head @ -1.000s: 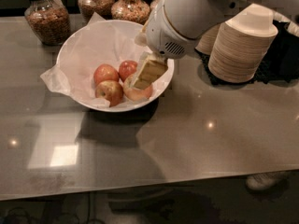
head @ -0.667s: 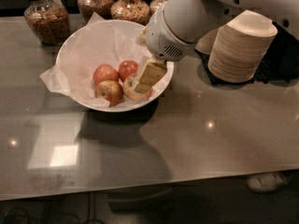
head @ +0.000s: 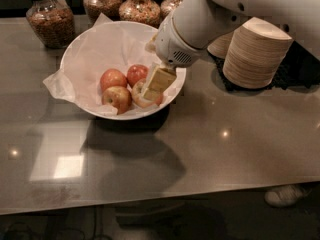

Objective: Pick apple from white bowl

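The cream two-finger gripper has moved down a little since 0.7 s earlier, lowered onto the large pale peach-yellow apple at the right inside of the wide glossy white bowl, which has not shifted. Whether the gripper is spread or pinching cannot be determined. Count: four apples in the bowl, two stacks of tan disposable bowls beyond, and four glass jars at the rear.

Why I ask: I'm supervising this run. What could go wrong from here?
The hand sits low in the white bowl over the pale apple, which lies close beside a red apple and a streaked apple; a lift may jostle them. The crinkled paper liner could snag and drag along. The arm hangs near the stack of disposable bowls and might clip it.
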